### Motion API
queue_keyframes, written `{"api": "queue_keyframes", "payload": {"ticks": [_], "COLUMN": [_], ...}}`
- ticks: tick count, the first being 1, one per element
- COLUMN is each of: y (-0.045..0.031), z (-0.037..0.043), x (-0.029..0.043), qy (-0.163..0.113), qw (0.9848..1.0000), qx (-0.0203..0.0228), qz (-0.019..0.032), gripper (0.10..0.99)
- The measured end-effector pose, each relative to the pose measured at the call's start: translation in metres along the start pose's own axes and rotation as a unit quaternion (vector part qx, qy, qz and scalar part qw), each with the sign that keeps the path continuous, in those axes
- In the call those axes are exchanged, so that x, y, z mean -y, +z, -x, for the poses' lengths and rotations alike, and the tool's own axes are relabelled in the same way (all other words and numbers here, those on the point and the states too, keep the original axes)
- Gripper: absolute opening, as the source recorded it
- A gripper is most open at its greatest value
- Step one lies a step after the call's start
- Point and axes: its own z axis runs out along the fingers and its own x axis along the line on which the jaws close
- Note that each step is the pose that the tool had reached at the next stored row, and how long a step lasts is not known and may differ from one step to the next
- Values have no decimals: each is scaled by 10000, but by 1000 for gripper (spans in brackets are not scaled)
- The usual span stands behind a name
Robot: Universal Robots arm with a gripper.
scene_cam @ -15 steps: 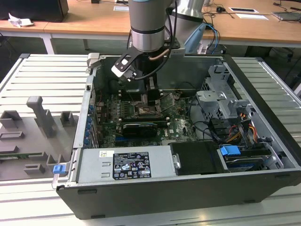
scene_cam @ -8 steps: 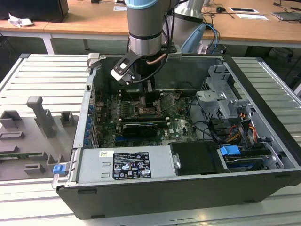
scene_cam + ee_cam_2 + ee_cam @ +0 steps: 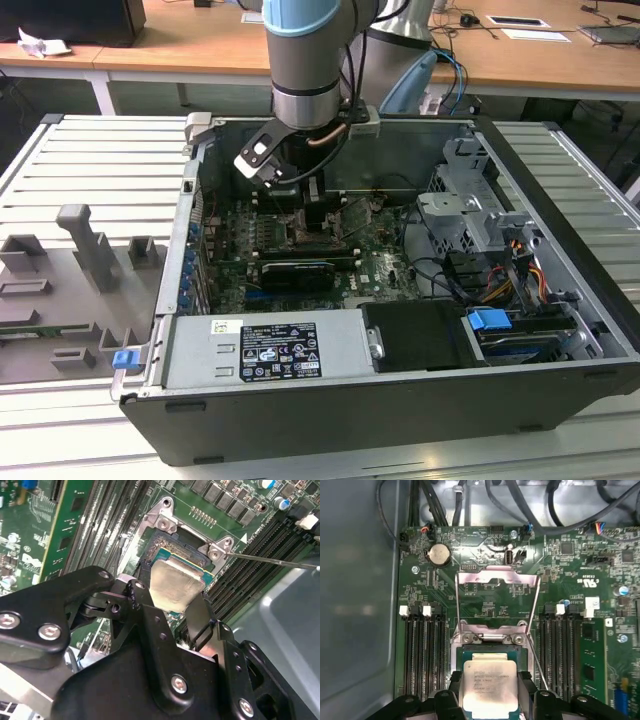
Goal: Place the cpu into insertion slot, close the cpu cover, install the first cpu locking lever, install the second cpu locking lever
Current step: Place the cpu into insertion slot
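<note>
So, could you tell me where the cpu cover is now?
In the first wrist view the cpu cover is swung open off the socket, away from the cpu, its free end toward the coin battery, memory slots on either side.

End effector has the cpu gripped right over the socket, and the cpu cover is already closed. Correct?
Not quite. The cpu cover is open, swung back away from the socket, as the first wrist view shows. The rest holds: the end effector grips the cpu right over the socket.
</note>
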Motion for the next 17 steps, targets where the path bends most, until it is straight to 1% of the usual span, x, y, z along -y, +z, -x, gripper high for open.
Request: {"api": "queue_keyframes", "payload": {"ticks": [3,7,12,17], "y": [33,68,87,114], "z": [-3,-2,-2,0], "x": [3,7,4,5], "qy": [76,90,90,88], "qw": [10000,10000,10000,10000], "qx": [7,9,12,29], "qz": [2,2,2,2], "gripper": [525,525,525,525]}}
